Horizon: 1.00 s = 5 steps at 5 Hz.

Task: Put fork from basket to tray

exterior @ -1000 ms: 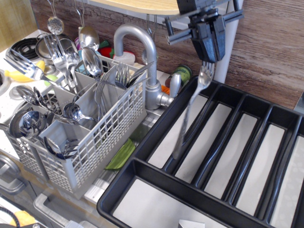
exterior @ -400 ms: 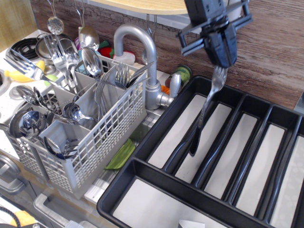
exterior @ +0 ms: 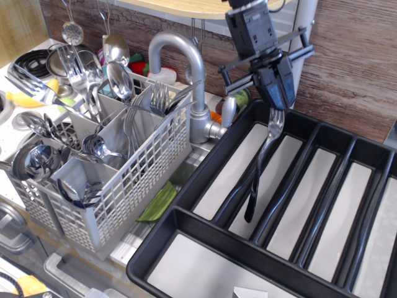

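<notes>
**Fork held over tray slots**

Basket (exterior: 133,186): light grey lattice caddy, left of frame, compartments stocked with upright spoons and forks. Faucet (exterior: 186,68): steel, curved, just behind the basket. Gripper (exterior: 276,107): black, clamped on the tine end of the fork (exterior: 260,164). Fork: hangs nearly upright, handle down, dark end low over the second long slot from the left. Tray (exterior: 198,226): black, right of frame, pale grey slot bottoms.
</notes>
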Motion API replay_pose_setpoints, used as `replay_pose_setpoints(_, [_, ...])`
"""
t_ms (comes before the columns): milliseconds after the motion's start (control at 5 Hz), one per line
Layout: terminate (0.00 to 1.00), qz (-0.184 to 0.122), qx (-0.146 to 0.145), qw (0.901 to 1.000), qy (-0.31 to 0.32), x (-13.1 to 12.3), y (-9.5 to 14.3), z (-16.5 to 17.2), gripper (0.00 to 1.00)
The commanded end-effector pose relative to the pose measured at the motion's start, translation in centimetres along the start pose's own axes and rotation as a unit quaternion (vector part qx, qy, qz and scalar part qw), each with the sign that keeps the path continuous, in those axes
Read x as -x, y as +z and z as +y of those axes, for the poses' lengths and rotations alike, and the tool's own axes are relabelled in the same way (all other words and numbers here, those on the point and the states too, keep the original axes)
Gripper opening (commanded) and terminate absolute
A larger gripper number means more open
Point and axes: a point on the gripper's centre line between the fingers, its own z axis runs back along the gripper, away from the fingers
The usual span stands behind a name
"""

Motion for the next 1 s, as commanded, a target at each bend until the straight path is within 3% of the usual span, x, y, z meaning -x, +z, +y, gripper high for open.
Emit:
replay_pose_setpoints(0, [0.00,-0.026,-0.022,0.9992,-0.023,-0.25,0.42,-0.28,0.00])
replay_pose_setpoints(200, [0.00,-0.067,-0.044,0.9961,-0.037,-0.25,-0.09,-0.15,0.00])
replay_pose_setpoints(400, [0.00,-0.067,-0.044,0.9961,-0.037,-0.25,-0.09,-0.15,1.00])
replay_pose_setpoints(600, [0.00,-0.067,-0.044,0.9961,-0.037,-0.25,-0.09,-0.15,1.00])
replay_pose_setpoints(800, [1.00,-0.067,-0.044,0.9961,-0.037,-0.25,-0.09,-0.15,1.00])
